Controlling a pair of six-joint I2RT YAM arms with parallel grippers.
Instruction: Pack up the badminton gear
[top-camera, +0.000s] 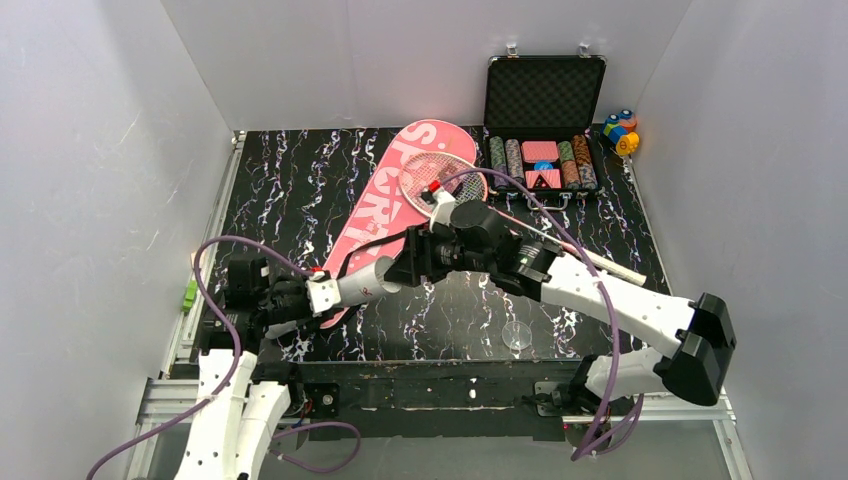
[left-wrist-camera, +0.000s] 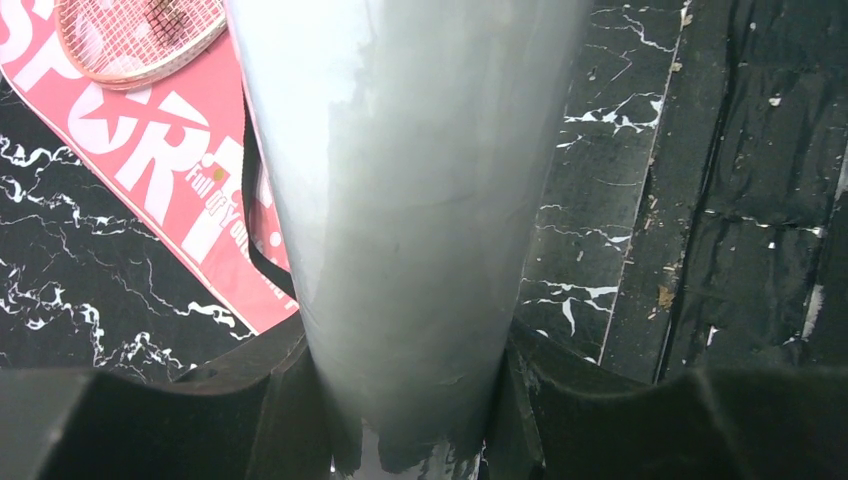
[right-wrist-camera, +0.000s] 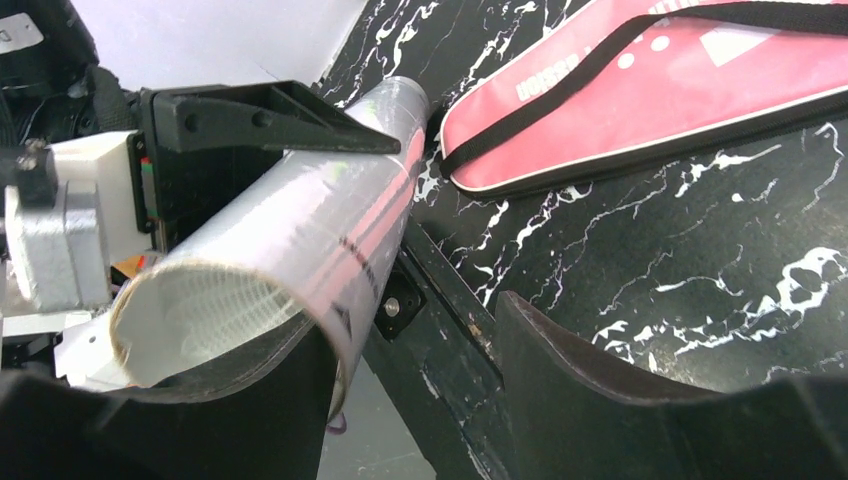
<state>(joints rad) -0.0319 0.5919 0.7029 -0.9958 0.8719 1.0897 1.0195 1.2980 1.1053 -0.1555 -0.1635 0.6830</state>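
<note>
The tube (left-wrist-camera: 400, 200) is gripped by the left gripper (left-wrist-camera: 405, 400); the right gripper (right-wrist-camera: 410, 330) is held partly open, empty; racket (top-camera: 440, 175) and shuttlecock (top-camera: 517, 335) are not yet packed into the bag (top-camera: 385, 200).

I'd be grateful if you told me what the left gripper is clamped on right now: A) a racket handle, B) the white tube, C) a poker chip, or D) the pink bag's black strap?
B: in the left wrist view the white tube rises from the left gripper, whose jaws press on both its sides, while the pink bag lies off to the side, ungripped.
</note>
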